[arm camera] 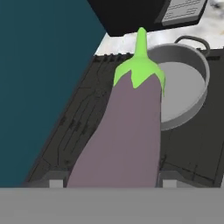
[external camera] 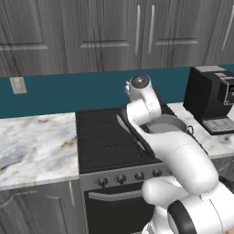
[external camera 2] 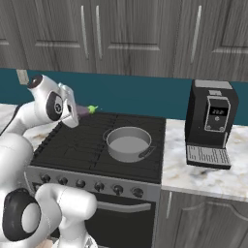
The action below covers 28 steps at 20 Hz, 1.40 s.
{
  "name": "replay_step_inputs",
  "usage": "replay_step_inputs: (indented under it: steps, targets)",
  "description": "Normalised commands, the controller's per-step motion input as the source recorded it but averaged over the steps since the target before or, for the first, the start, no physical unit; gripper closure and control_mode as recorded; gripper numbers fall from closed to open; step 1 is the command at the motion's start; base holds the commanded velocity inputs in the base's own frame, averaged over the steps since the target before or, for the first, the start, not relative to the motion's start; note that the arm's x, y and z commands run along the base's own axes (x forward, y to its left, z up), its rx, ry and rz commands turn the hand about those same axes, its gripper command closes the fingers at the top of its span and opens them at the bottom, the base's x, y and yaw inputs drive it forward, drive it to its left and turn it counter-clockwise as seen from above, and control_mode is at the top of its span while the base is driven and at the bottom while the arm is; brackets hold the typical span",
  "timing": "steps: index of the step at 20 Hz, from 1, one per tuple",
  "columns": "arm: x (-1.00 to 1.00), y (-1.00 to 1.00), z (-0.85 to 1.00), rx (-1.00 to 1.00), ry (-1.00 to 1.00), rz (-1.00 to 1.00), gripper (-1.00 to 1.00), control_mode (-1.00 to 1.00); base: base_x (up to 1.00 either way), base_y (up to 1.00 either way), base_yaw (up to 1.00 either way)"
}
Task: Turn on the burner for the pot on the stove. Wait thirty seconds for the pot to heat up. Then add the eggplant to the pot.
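One gripper [arm camera: 112, 181], jaws clamped on the eggplant [arm camera: 124, 135], whose purple body runs up the hand view from between the two finger tips [arm camera: 56, 180] to a green stem cap at 12 o'clock. In the right base view the eggplant [external camera 2: 86, 110] shows as a small purple and green tip past the hand, above the rear left of the stove [external camera 2: 72, 145]. One grey pot [external camera 2: 128, 143], lidless, standing on the grates right of centre; in the hand view the pot [arm camera: 186, 87] lies at 2 o'clock from the eggplant. One black coffee machine [external camera 2: 211, 121] on the marble counter [external camera 2: 213, 177], at 3 o'clock from the pot. One row of dark knobs [external camera 2: 89, 185] along the steel front.
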Motion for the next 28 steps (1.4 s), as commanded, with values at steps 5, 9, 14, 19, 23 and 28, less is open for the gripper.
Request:
replay_step_inputs:
  steps: [5, 9, 14, 19, 23, 28]
  targets:
    - [-0.05, -0.86, 0.16, 0.13, 0.08, -0.07, 1.0, -1.0, 0.0, 0.0, 0.0]
    - [-0.04, -0.79, 0.13, 0.12, 0.12, -0.08, 1.0, -1.0, 0.0, 0.0, 0.0]
    - [0.0, -0.59, 0.02, 0.07, 0.14, -0.04, 1.0, -1.0, 0.0, 0.0, 0.0]
    - [0.0, -0.53, 0.01, 0.06, 0.04, -0.01, 1.0, -1.0, 0.0, 0.0, 0.0]
    - [0.0, -0.5, -0.1, 0.03, 0.01, 0.0, 1.0, -1.0, 0.0, 0.0, 0.0]
    - [0.0, -0.36, -0.31, 0.0, 0.0, 0.0, 1.0, -1.0, 0.0, 0.0, 0.0]
